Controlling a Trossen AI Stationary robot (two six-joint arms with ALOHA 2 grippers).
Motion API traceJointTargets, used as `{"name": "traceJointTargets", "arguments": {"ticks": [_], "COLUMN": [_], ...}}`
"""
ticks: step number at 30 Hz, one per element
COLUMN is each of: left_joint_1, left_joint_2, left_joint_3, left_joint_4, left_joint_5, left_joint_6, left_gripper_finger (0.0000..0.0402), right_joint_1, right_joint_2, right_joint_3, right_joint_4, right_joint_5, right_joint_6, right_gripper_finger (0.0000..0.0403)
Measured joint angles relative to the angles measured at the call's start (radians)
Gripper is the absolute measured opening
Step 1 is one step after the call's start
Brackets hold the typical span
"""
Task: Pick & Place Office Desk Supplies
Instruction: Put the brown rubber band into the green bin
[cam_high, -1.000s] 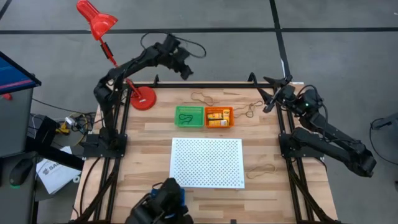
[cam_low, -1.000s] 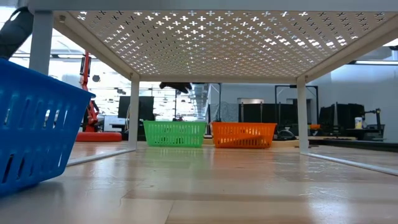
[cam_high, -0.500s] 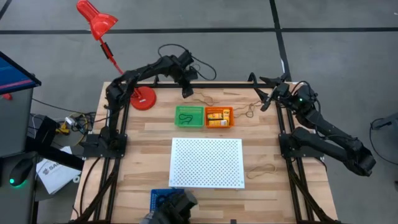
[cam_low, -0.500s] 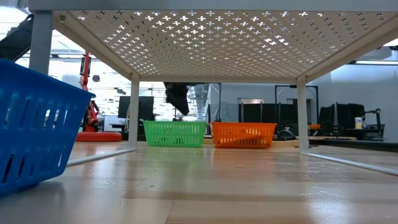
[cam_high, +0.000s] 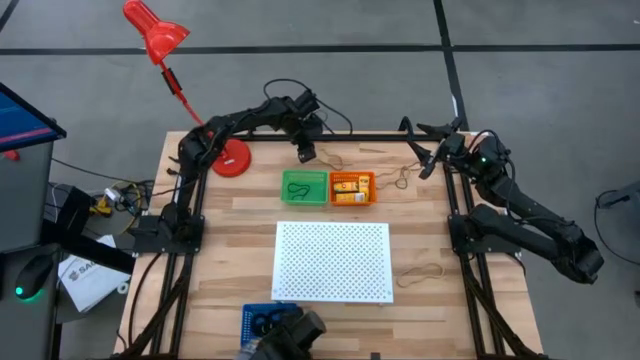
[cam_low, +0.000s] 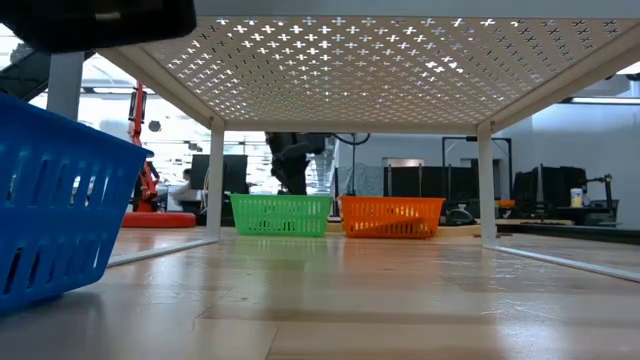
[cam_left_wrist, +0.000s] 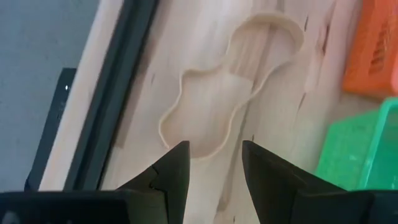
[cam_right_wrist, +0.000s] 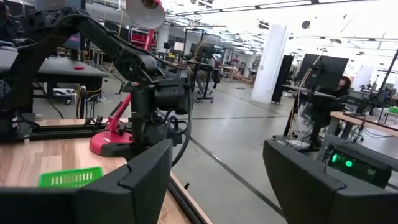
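My left gripper (cam_high: 305, 152) hangs low over the back of the table, open, with nothing between its fingers (cam_left_wrist: 171, 177). Just ahead of it a tan rubber-band loop (cam_left_wrist: 230, 93) lies flat on the wood (cam_high: 325, 157). In the low view this gripper (cam_low: 290, 165) shows behind the green tray (cam_low: 281, 214). The green tray (cam_high: 304, 187) holds black loops. The orange tray (cam_high: 352, 188) holds yellow-orange blocks. Two more tan loops (cam_high: 422, 269) lie at the back right (cam_high: 405, 178) and beside the board. My right gripper (cam_high: 428, 152) waits open at the back right corner (cam_right_wrist: 217, 180).
A white perforated board (cam_high: 333, 261) stands on legs mid-table. A red desk lamp (cam_high: 228, 158) sits at the back left. A blue basket (cam_high: 262, 320) and a dark shape (cam_high: 290, 335) are at the front edge. A person (cam_right_wrist: 341, 87) sits far off in the room.
My left arm swung in and down from beyond the back edge to just above the tan loop. The blue basket at the front edge came into fuller view. The right arm barely moved.
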Motion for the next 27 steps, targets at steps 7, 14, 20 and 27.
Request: {"name": "traceJointTargets", "arguments": {"ticks": [7, 14, 20, 27], "left_joint_1": [-0.006, -0.020, -0.014, -0.002], "left_joint_2": [0.059, 0.054, 0.054, 0.078], "left_joint_3": [0.000, 0.000, 0.000, 0.001], "left_joint_4": [-0.039, -0.005, 0.007, 0.023], "left_joint_5": [-0.026, -0.078, -0.108, -0.123], "left_joint_6": [-0.065, -0.137, -0.221, -0.283], "left_gripper_finger": [0.0139, 0.0139, 0.0139, 0.0139], "right_joint_1": [0.000, -0.006, -0.011, -0.011], "right_joint_2": [0.000, 0.011, 0.025, 0.046], "right_joint_3": [0.000, 0.000, 0.000, 0.000], "right_joint_4": [-0.007, -0.013, -0.006, 0.010], "right_joint_5": [0.000, 0.000, 0.000, 0.000], "right_joint_6": [-0.009, -0.017, -0.017, -0.021], "right_gripper_finger": [0.0249, 0.0249, 0.0249, 0.0249]}}
